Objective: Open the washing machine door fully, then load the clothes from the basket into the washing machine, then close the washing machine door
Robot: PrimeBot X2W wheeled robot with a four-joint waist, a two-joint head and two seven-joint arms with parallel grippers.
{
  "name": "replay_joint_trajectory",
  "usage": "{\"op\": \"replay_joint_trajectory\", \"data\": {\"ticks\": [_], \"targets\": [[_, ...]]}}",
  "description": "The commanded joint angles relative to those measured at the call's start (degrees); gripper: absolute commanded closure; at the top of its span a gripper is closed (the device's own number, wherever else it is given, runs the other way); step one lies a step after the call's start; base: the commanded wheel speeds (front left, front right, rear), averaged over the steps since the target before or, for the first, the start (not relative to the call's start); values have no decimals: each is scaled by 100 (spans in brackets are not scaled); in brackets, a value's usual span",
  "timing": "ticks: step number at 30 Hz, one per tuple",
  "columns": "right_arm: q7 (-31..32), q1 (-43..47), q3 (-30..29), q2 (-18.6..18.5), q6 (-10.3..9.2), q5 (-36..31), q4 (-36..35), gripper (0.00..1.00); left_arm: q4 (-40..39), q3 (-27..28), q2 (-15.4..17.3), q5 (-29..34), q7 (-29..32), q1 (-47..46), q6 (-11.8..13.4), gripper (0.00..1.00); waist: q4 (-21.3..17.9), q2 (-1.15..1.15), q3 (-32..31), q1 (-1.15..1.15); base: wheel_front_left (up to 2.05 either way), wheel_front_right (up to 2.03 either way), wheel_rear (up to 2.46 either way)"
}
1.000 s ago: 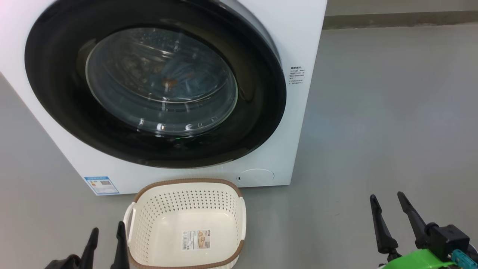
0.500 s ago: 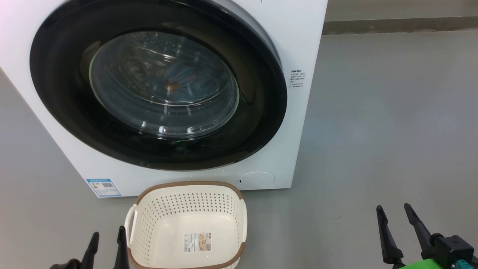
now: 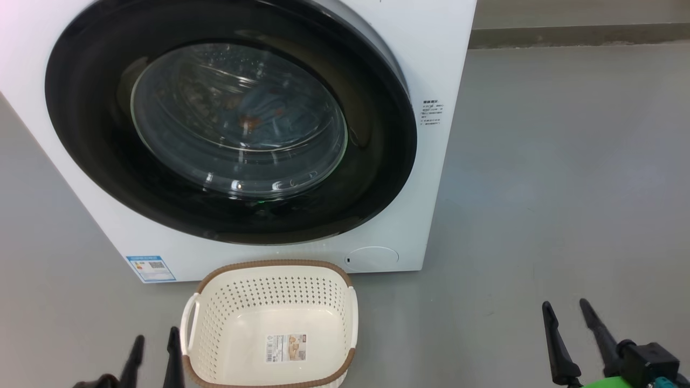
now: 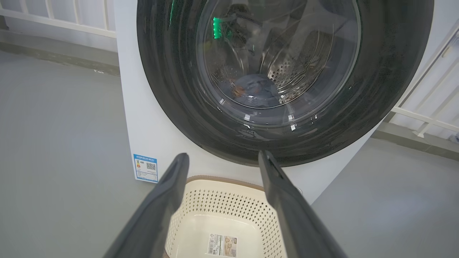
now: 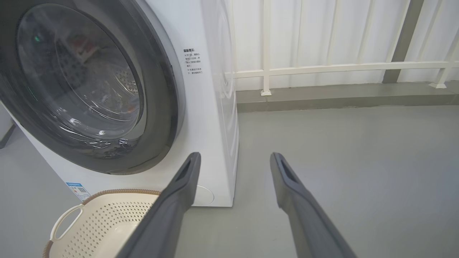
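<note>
The washing machine (image 3: pixel 442 64) stands white and boxy in front of me. The washing machine door (image 3: pixel 377 161) lies shut against its front, black rim and clear glass bowl. Through the glass the clothes (image 3: pixel 259 116) show blue with an orange-brown patch inside the drum, as they do in the left wrist view (image 4: pixel 256 91). The basket (image 3: pixel 269 293) sits on the floor below the door with just a paper label on its bottom. My left gripper (image 3: pixel 156 337) is open beside the basket's left edge. My right gripper (image 3: pixel 566 306) is open over bare floor at the lower right.
Grey floor (image 3: pixel 566 161) spreads to the right of the machine. A white railing (image 5: pixel 322 66) on a grey kerb (image 5: pixel 340 95) runs behind it. A blue sticker (image 3: pixel 151 268) and a round cover (image 3: pixel 372 257) sit low on the machine's front.
The head camera has shifted slightly. My right gripper has sunk toward the bottom edge of the head view. The left gripper, the basket and the door stand as before.
</note>
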Motion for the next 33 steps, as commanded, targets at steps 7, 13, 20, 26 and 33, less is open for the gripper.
{"op": "replay_joint_trajectory", "data": {"ticks": [7,13,20,26,33], "targets": [[83,-33,-21,54,0,220,317,100,212,-17,-76,-198,89,69,0,100,-8,0,0,2,0,0,0],[181,-65,-7,49,-1,629,313,100,161,15,-67,-542,188,48,-1,100,-27,0,-4,5,0,0,0],[290,-120,9,42,-3,1104,319,100,116,49,-58,-945,300,5,-2,100,-48,0,10,0,0,0,0],[389,-166,18,37,-5,1510,326,100,78,79,-49,-1291,398,-29,-3,100,-66,0,14,0,0,0,0],[490,-213,25,32,-7,1917,335,100,39,109,-41,-1636,496,-64,-4,100,-83,0,17,0,0,0,0]]}}
